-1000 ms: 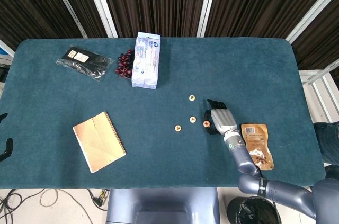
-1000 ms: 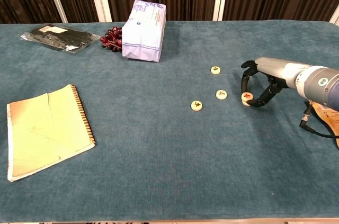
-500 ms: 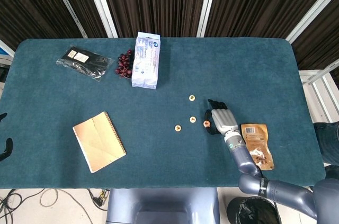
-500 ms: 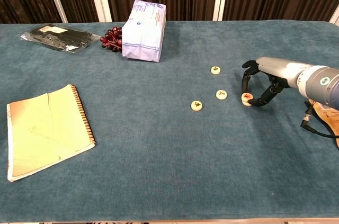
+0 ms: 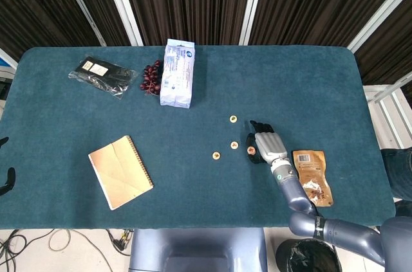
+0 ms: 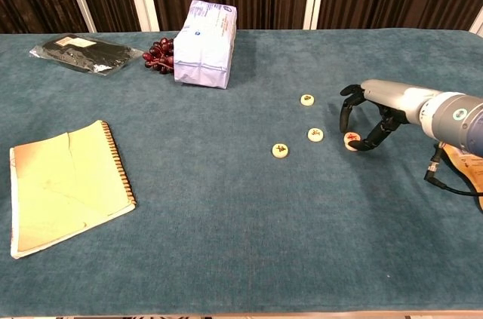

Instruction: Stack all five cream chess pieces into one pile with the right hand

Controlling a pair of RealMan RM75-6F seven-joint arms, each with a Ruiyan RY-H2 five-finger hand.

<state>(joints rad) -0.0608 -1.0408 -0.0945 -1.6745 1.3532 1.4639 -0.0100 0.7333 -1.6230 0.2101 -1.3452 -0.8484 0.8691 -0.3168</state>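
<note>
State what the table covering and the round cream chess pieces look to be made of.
Teal table covering: looks like short-pile fabric, felt or velvet, matte with faint nap shading.
Round cream chess pieces: smooth, pale discs with marks on top, probably plastic or painted wood; too small to settle.

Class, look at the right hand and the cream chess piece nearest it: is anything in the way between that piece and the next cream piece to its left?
Nothing visible. Only bare table lies between the piece at the right hand and its neighbour.
</note>
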